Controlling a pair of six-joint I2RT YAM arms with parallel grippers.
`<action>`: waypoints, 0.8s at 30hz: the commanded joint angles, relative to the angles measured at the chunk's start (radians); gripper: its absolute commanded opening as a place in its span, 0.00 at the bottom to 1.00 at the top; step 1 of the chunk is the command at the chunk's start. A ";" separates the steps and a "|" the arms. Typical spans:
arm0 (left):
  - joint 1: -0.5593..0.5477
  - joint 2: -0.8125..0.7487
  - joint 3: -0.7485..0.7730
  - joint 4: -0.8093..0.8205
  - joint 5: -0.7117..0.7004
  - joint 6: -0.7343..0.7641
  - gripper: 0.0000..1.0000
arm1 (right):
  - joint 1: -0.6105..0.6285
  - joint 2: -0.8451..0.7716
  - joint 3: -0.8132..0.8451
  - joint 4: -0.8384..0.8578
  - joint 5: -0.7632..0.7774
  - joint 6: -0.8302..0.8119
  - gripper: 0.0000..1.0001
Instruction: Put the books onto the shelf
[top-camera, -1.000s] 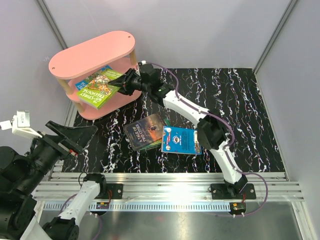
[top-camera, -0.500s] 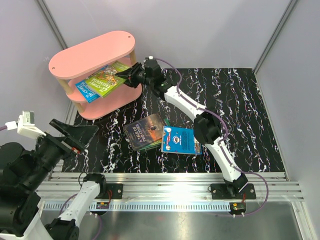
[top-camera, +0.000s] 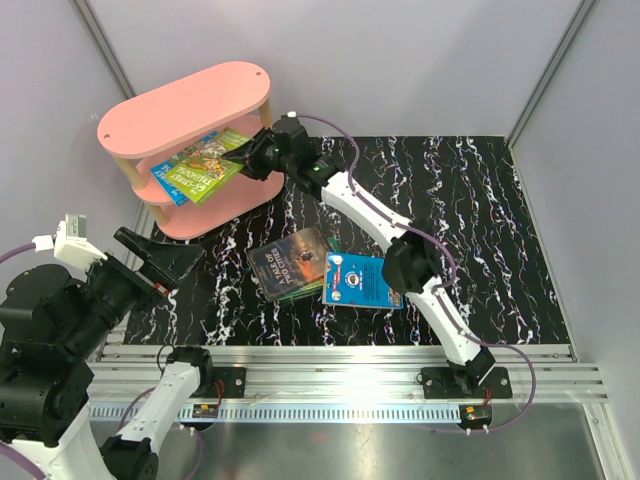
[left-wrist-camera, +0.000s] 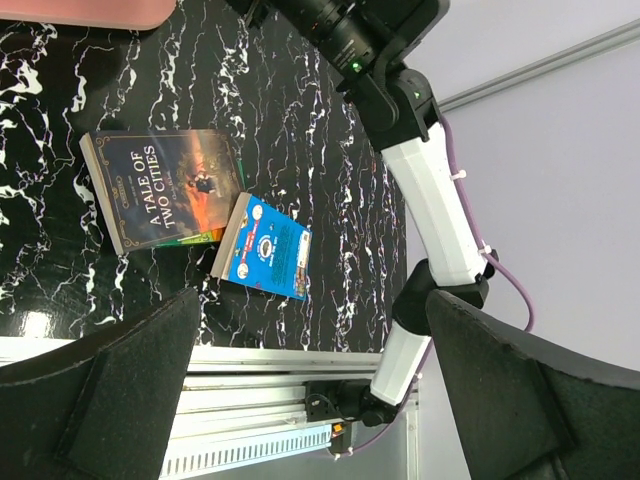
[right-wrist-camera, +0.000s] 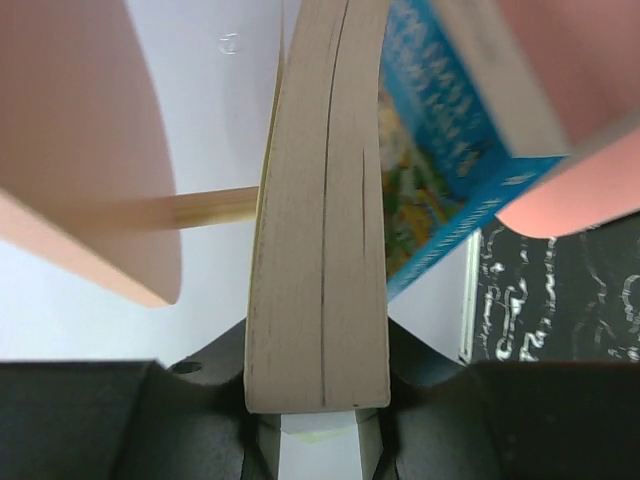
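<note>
My right gripper (top-camera: 252, 155) is shut on a green cartoon-cover book (top-camera: 212, 162) at its near end, holding it inside the middle tier of the pink shelf (top-camera: 185, 105). In the right wrist view the book's pale page edge (right-wrist-camera: 320, 250) fills the space between the jaws (right-wrist-camera: 320, 405). A blue book (right-wrist-camera: 430, 170) lies against it, between the pink boards (right-wrist-camera: 80, 150). On the table lie a dark book (top-camera: 290, 262) and a bright blue book (top-camera: 362, 280). My left gripper (top-camera: 160, 262) hangs open at the front left, holding nothing (left-wrist-camera: 312, 300).
A green edge of another book (top-camera: 308, 292) peeks from under the dark book. The table is black marble-patterned (top-camera: 470, 200), with grey walls around it and a metal rail (top-camera: 340, 360) along the near edge. A pale wooden shelf post (right-wrist-camera: 190, 210) stands near the held book.
My right gripper has shifted the green book a little inside the shelf's middle tier. The left arm has shifted slightly right, still open.
</note>
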 joint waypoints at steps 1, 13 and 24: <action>-0.004 0.013 0.001 0.058 0.004 -0.007 0.99 | 0.028 0.016 0.132 0.044 0.061 0.036 0.00; -0.004 0.021 0.038 -0.003 -0.013 0.018 0.99 | 0.052 0.039 0.130 0.114 0.201 0.068 0.14; -0.004 0.035 0.081 -0.020 -0.008 0.033 0.99 | 0.068 0.113 0.212 0.177 0.310 0.105 0.21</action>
